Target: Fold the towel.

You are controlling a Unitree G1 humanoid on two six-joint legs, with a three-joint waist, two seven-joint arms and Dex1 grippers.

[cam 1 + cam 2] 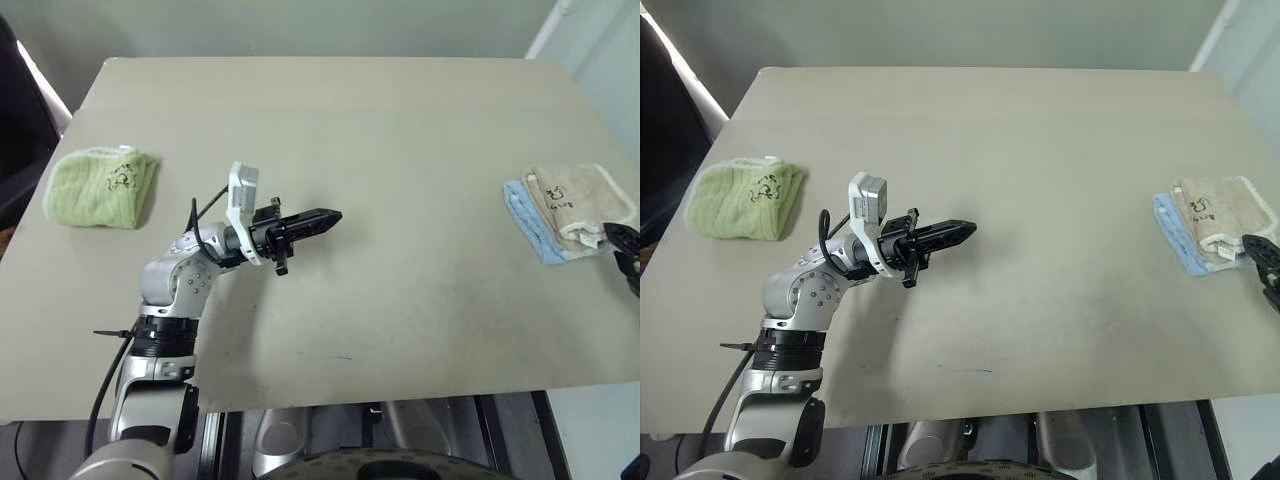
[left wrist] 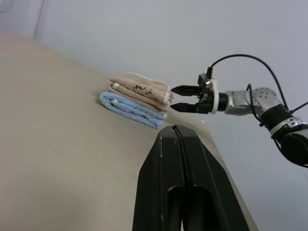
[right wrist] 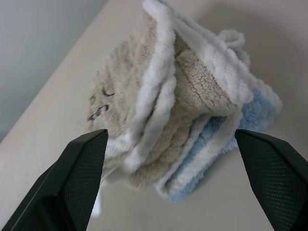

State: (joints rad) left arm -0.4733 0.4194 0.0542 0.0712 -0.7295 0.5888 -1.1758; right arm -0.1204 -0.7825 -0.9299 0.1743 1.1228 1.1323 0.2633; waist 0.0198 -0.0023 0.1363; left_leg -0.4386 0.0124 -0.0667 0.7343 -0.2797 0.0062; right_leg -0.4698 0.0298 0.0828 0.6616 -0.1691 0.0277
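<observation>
towel [image 1: 578, 198] folded atop blue towel [image 1: 526, 217] on beige table [image 1: 400, 300]; right gripper [image 3: 175, 180] apart, left gripper [image 1: 318, 219] together.

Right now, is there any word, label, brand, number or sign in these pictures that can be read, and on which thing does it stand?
No text can be read.
beige towel: small dark printed emblem, a line drawing, too small to read.
green towel: dark emblem, also a line drawing, with no letters that can be made out.
blue towel: no print in view.
table: no label or marking.
</observation>
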